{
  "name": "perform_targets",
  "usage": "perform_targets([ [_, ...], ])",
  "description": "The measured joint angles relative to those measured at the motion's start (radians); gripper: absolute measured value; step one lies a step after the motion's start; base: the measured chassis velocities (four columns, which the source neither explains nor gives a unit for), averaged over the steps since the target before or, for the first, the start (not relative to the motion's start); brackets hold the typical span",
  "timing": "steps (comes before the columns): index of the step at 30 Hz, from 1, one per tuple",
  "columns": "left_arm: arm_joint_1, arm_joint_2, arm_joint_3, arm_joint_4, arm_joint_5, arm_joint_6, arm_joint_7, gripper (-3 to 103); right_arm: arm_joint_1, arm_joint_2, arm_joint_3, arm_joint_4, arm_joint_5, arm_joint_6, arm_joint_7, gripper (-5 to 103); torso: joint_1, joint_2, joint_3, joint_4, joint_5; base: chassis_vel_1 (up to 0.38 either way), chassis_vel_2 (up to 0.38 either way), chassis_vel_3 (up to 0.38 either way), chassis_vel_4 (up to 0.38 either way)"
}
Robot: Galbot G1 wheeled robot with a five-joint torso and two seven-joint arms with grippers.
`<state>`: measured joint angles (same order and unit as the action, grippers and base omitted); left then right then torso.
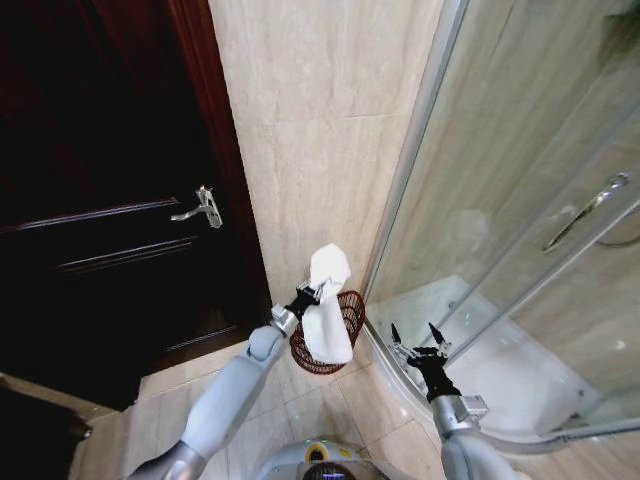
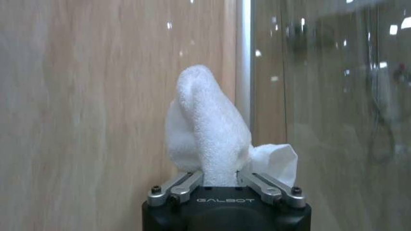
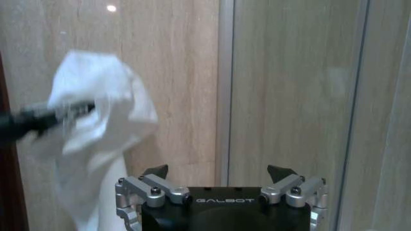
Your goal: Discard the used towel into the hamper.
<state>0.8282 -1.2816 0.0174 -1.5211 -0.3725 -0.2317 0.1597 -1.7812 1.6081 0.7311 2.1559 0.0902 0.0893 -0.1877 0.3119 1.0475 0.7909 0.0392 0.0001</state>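
L gripper [image 1: 312, 293], jaws clamped on crumpled white terry towel [image 1: 328, 318], hangs directly above round reddish-brown wire hamper [image 1: 350, 312]; R gripper [image 1: 419, 344], jaws apart, idles beside.

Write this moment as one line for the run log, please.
left gripper: shut on towel, held over hamper | right gripper: open, idle beside shower glass | towel not yet dropped

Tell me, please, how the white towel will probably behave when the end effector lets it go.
Probably floppy: the towel droops in folds from the left end effector. It looks light, so it may fall slowly. It hangs over the hamper and may catch the rim.
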Motion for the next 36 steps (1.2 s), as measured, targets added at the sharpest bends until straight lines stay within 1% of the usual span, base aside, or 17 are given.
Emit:
perform_targets([
  [3, -0.037, -0.001, 0.019, 0.012, -0.005, -0.011, -0.006, 9, 0.000, 0.000, -0.003, -0.002, -0.002, 0.002, -0.001, 100, 0.000, 0.000, 0.000, 0.0001, 0.0000, 0.000, 0.000, 0.000, 0.000],
  [6, -0.111, -0.028, 0.050, 0.104, -0.005, -0.083, -0.024, 9, -0.001, 0.000, -0.005, -0.002, -0.004, 0.003, -0.004, 100, 0.000, 0.000, 0.000, -0.0001, -0.0002, 0.000, 0.000, 0.000, 0.000],
  [7, -0.111, -0.028, 0.050, 0.104, -0.005, -0.083, -0.024, 9, -0.001, 0.000, -0.005, -0.002, -0.004, 0.003, -0.004, 100, 0.000, 0.000, 0.000, -0.0001, -0.0002, 0.000, 0.000, 0.000, 0.000],
  [11, -0.162, -0.055, 0.072, 0.175, -0.002, -0.118, -0.027, 9, -0.004, 0.000, 0.000, -0.002, -0.002, 0.005, -0.005, 100, 0.000, 0.000, 0.000, -0.0001, -0.0001, 0.000, 0.000, 0.000, 0.000],
  [14, -0.208, -0.084, 0.080, 0.260, 0.006, -0.163, -0.019, 9, -0.008, 0.000, 0.001, -0.008, -0.001, 0.011, -0.005, 100, 0.001, 0.000, 0.001, -0.0001, 0.0000, 0.000, 0.000, 0.000, 0.000],
  [18, -0.233, -0.092, 0.091, 0.315, 0.013, -0.178, -0.007, 9, -0.009, 0.000, -0.002, -0.014, -0.001, 0.012, -0.005, 100, 0.001, 0.000, 0.001, -0.0001, 0.0001, 0.000, 0.000, 0.000, 0.000],
  [20, -0.232, -0.104, 0.102, 0.360, 0.016, -0.200, -0.005, 9, -0.006, 0.000, -0.005, -0.017, -0.003, 0.013, -0.007, 100, 0.001, 0.000, 0.001, 0.0001, 0.0000, 0.000, 0.000, 0.000, 0.000],
  [21, -0.232, -0.104, 0.102, 0.360, 0.016, -0.200, -0.005, 9, -0.006, 0.000, -0.005, -0.017, -0.003, 0.013, -0.007, 100, 0.001, 0.000, 0.001, 0.0001, 0.0000, 0.000, 0.000, 0.000, 0.000],
  [22, -0.230, -0.113, 0.105, 0.386, 0.021, -0.213, -0.004, 9, -0.005, 0.000, -0.005, -0.018, -0.004, 0.013, -0.009, 100, 0.001, 0.000, 0.001, 0.0002, 0.0001, 0.000, 0.000, 0.000, 0.000],
  [24, -0.224, -0.156, 0.104, 0.490, 0.055, -0.255, 0.008, 9, -0.003, 0.000, -0.007, -0.018, -0.005, 0.013, -0.013, 100, 0.001, 0.000, 0.001, 0.0001, -0.0001, 0.000, 0.000, 0.000, 0.000],
  [25, -0.224, -0.156, 0.104, 0.490, 0.055, -0.255, 0.008, 9, -0.003, 0.000, -0.007, -0.018, -0.005, 0.013, -0.013, 100, 0.001, 0.000, 0.001, 0.0001, -0.0001, 0.000, 0.000, 0.000, 0.000],
  [28, -0.229, -0.237, 0.078, 0.639, 0.117, -0.324, 0.016, 9, -0.002, 0.000, -0.006, -0.019, -0.003, 0.015, -0.018, 100, 0.001, 0.000, 0.001, -0.0002, -0.0001, 0.000, 0.000, 0.000, 0.000],
  [29, -0.229, -0.256, 0.067, 0.668, 0.136, -0.331, 0.019, 9, -0.003, 0.000, -0.004, -0.020, -0.002, 0.016, -0.018, 100, 0.001, 0.001, 0.001, -0.0003, -0.0001, 0.000, 0.000, 0.000, 0.000],
  [30, -0.229, -0.256, 0.067, 0.668, 0.136, -0.331, 0.019, 9, -0.003, 0.000, -0.004, -0.020, -0.002, 0.016, -0.018, 100, 0.001, 0.001, 0.001, -0.0003, -0.0001, 0.000, 0.000, 0.000, 0.000],
  [33, -0.219, -0.275, 0.037, 0.697, 0.194, -0.322, 0.022, 9, -0.005, 0.000, 0.001, -0.024, 0.003, 0.022, -0.019, 100, 0.001, 0.001, 0.001, -0.0003, 0.0000, 0.000, 0.000, 0.000, 0.000],
  [34, -0.219, -0.275, 0.037, 0.697, 0.194, -0.322, 0.022, 9, -0.005, 0.000, 0.001, -0.024, 0.003, 0.022, -0.019, 100, 0.001, 0.001, 0.001, -0.0003, 0.0000, 0.000, 0.000, 0.000, 0.000],
  [36, -0.198, -0.268, 0.015, 0.696, 0.238, -0.288, 0.039, 9, -0.006, 0.000, 0.002, -0.027, 0.008, 0.028, -0.019, 100, 0.001, 0.001, 0.001, -0.0001, 0.0000, 0.000, 0.000, 0.000, 0.000],
])
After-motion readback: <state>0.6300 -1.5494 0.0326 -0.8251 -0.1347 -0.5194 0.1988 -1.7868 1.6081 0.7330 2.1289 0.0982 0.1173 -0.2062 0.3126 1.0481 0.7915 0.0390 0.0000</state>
